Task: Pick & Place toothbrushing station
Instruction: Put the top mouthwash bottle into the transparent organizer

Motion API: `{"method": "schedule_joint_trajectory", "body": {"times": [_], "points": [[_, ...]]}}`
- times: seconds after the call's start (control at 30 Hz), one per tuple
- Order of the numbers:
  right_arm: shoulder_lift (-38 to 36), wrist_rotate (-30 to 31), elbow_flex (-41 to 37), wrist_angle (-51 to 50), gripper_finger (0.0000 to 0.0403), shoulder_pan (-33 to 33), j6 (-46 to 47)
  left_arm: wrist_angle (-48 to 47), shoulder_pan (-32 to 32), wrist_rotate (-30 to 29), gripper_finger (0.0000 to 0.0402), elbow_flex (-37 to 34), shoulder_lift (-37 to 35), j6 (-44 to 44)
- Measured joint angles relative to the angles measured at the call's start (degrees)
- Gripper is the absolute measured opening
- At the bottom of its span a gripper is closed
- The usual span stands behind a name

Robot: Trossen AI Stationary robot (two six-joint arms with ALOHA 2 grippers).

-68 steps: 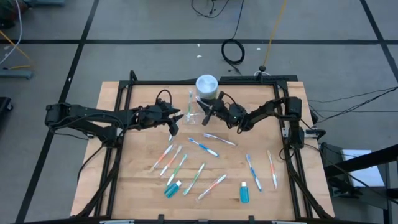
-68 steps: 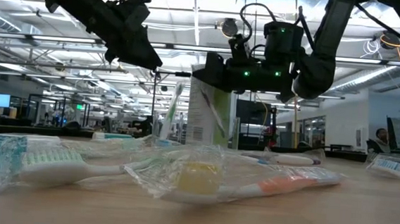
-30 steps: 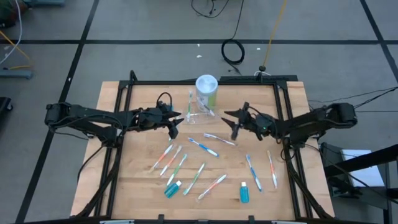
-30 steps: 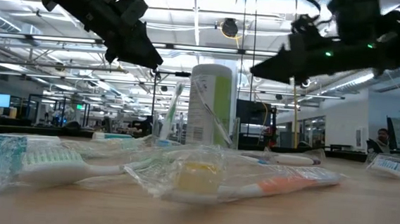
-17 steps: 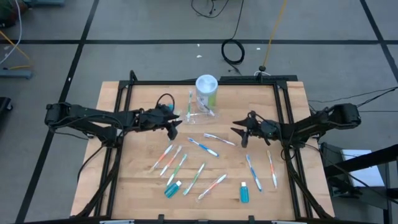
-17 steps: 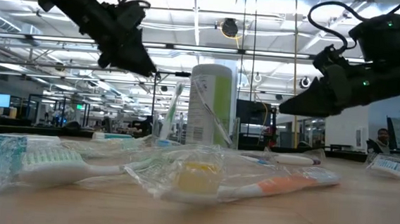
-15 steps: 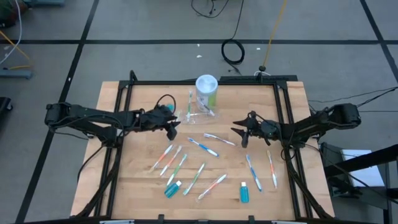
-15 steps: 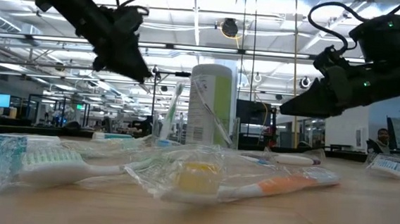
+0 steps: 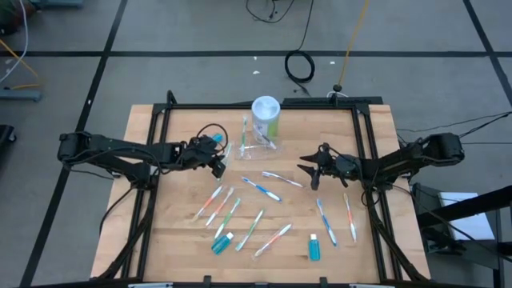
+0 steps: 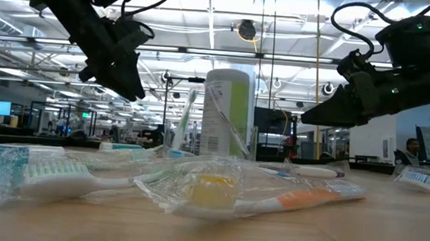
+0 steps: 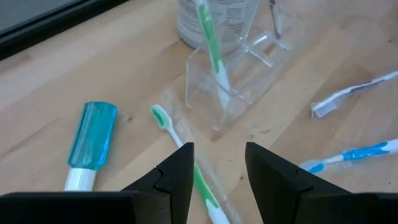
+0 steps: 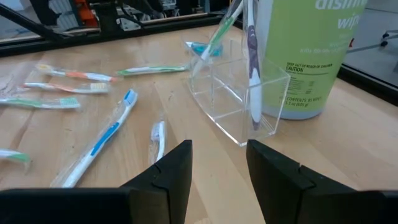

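we see the left gripper point(image 9: 218, 164) hanging above the wooden table point(image 9: 184, 232) with its jaws apart and nothing between them; directly ahead of the jaws stands a clear plastic holder point(image 11: 231, 87) with a green toothbrush point(image 11: 211, 53) leaning upright in it, and just in front of the fingertips point(image 11: 184, 163) a wrapped green toothbrush point(image 11: 180, 155) lies flat on the wood. off to one side of these jaws lies a small blue tube point(image 11: 90, 144), and to the other side a white toothbrush point(image 11: 354, 93) and a blue toothbrush point(image 11: 348, 157). behind the holder rises a white-and-green wipes canister point(image 9: 266, 117). the right gripper point(image 9: 314, 170) is also raised off the table, jaws parted and empty, and it faces the same holder point(image 12: 239, 102) from the opposite side; a purple-and-white toothbrush point(image 12: 252, 74) stands in the compartment nearest these jaws. to the left of the right jaws and the holder lie a small white toothbrush point(image 12: 157, 140) and a longer blue one point(image 12: 102, 146), both flat on the wood, with more wrapped brushes point(image 12: 68, 87) farther out. well in front of both grippers, toward the near edge of the table, further loose toothbrushes point(image 9: 240, 216) are scattered with two more blue tubes point(image 9: 314, 248).
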Motion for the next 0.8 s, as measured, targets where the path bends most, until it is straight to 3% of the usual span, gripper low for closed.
{"method": "schedule_joint_trajectory", "body": {"times": [0.43, 0.57, 0.8], "points": [[0.00, 0.03, 0.00, -1.56, 0.0144, 0.00, 1.01, -3.25, 3.79, -5.64, 0.0149, -0.18, 7.35, -0.29], [0.00, 0.57, 0.00, -1.64, 0.0144, 0.00, 0.96, -7.40, 10.27, -0.22, 0.0149, -0.20, 7.91, -1.91], [0.02, 0.66, 0.00, -0.92, 0.0144, -0.02, -2.33, -4.85, 18.60, 5.46, 0.0149, -0.20, 7.89, 13.25]]}}
